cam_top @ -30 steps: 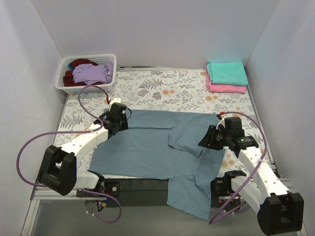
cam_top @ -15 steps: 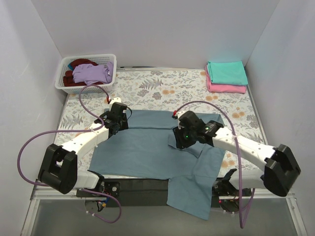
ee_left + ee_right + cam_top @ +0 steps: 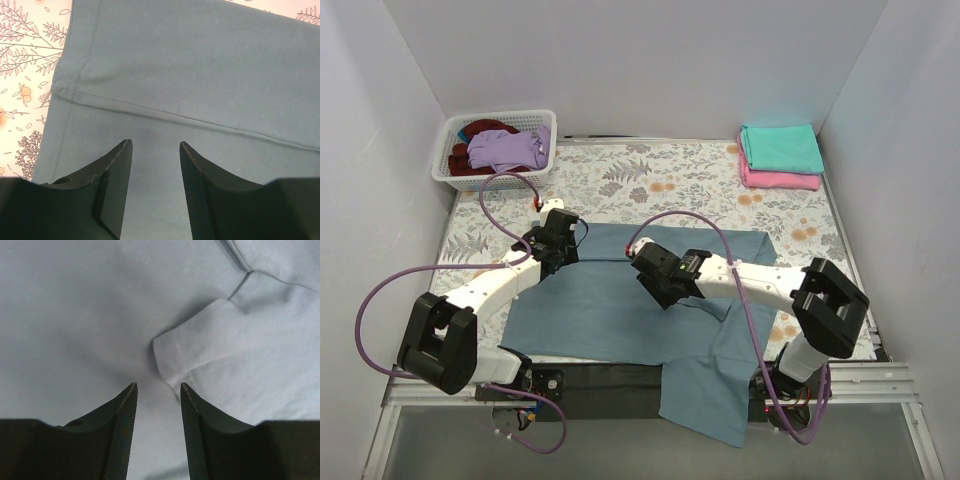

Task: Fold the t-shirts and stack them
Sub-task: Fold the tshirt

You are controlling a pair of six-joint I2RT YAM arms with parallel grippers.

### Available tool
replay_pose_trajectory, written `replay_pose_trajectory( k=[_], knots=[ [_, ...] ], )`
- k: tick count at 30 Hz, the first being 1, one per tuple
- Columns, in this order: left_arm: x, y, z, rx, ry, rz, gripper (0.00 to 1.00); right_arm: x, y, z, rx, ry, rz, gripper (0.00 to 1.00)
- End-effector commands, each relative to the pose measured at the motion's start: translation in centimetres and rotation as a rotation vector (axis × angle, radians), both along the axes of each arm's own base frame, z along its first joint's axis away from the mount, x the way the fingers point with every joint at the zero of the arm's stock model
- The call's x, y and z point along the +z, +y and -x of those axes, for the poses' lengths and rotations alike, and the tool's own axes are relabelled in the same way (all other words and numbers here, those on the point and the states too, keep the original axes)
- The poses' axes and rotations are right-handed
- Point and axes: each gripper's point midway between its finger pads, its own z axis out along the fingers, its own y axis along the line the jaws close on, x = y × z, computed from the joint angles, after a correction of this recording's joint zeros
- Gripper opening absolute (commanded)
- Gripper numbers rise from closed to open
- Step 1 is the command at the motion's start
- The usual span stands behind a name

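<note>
A large slate blue-grey t-shirt (image 3: 600, 310) lies spread on the floral table, its lower part hanging over the near edge. My left gripper (image 3: 558, 248) hovers open above its far left corner, where a stitched seam runs across the cloth (image 3: 200, 75); nothing is between the fingers (image 3: 116, 170). My right gripper (image 3: 660, 280) reaches left over the shirt's middle and stands open just above the cloth, beside a folded-in sleeve corner (image 3: 175, 352). A teal t-shirt (image 3: 780, 147) lies folded on a pink one (image 3: 775, 181) at the back right.
A white lattice basket (image 3: 542, 125) at the back left holds a lilac shirt (image 3: 505, 150) and a dark red one (image 3: 460, 158). Purple cables loop from both arms. Grey walls close in on three sides. Floral tablecloth (image 3: 25, 75) shows beside the shirt.
My right arm has swung from the shirt's right edge leftward to its middle. The left arm has stayed where it was.
</note>
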Motion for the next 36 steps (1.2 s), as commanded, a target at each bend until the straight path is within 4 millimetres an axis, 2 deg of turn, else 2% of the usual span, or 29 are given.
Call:
replay_pose_trajectory(
  k=[1,7,21,25,31,36],
  knots=[
    [1.9,0.6,-1.0,0.048,-0.057,-0.011,0.42,0.5,0.3,-1.8,0.014,-0.092,0.058,0.47],
    [1.8,0.9,-1.0,0.061,-0.05,-0.02,0.42,-1.3,0.3,-1.9,0.044,-0.086,0.127,0.47],
    [1.7,0.8,-1.1,0.062,-0.049,-0.014,0.42,-2.5,1.0,-2.5,0.079,-0.145,0.219,0.4],
    [1.7,0.8,-1.0,0.061,-0.046,-0.011,0.42,-2.8,0.6,-2.5,0.077,-0.154,0.249,0.31],
    [1.6,0.7,-1.0,0.057,-0.042,-0.01,0.42,-1.2,1.0,-2.0,0.09,-0.149,0.216,0.02],
    [1.5,0.6,-1.0,0.054,-0.038,-0.007,0.42,-0.1,1.4,-1.0,0.105,-0.112,0.151,0.01]
  ],
)
